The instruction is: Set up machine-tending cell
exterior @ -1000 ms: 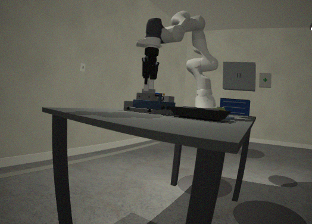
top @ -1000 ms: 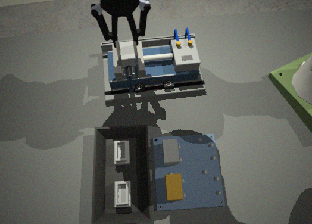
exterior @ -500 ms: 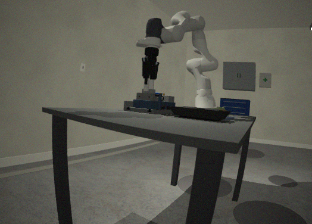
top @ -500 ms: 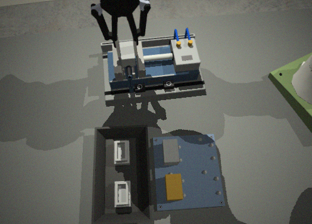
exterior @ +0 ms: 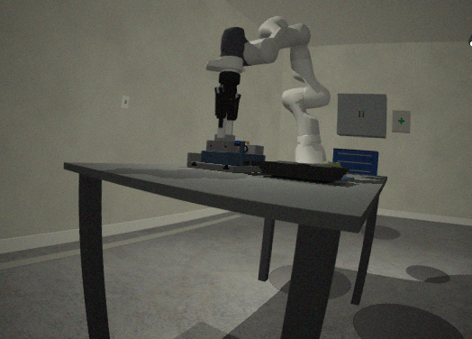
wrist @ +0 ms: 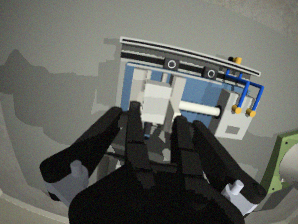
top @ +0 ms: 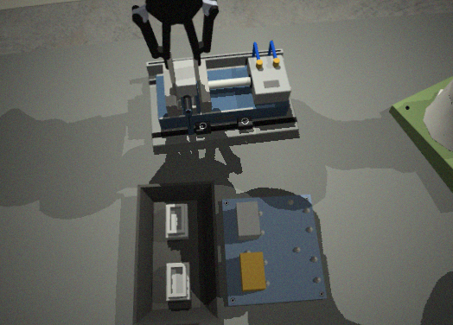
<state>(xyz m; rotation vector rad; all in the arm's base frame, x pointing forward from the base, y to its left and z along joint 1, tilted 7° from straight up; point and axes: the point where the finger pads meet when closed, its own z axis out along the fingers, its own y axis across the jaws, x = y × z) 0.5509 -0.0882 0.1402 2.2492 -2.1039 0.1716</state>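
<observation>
My gripper (top: 182, 61) is shut on a light grey aluminium blank (top: 186, 76) and holds it over the left part of the vise (top: 222, 97). In the side view the blank (exterior: 226, 135) hangs just above the vise (exterior: 230, 156), below my gripper (exterior: 226, 118). In the wrist view the blank (wrist: 156, 102) sits between my fingers. The end block with blue hoses (top: 270, 83) is on the vise's right. The short dark work stop rod (top: 187, 102) shows below the blank. The opening and low bars are mostly hidden by the blank.
The dark outfeed tray (top: 175, 250) holds two finished parts (top: 177, 221) (top: 178, 281), pockets up. The blue infeed plate (top: 272, 252) carries an aluminium blank (top: 248, 219), a brass blank (top: 252, 271) and several pins. A green base (top: 425, 133) stands at the right edge.
</observation>
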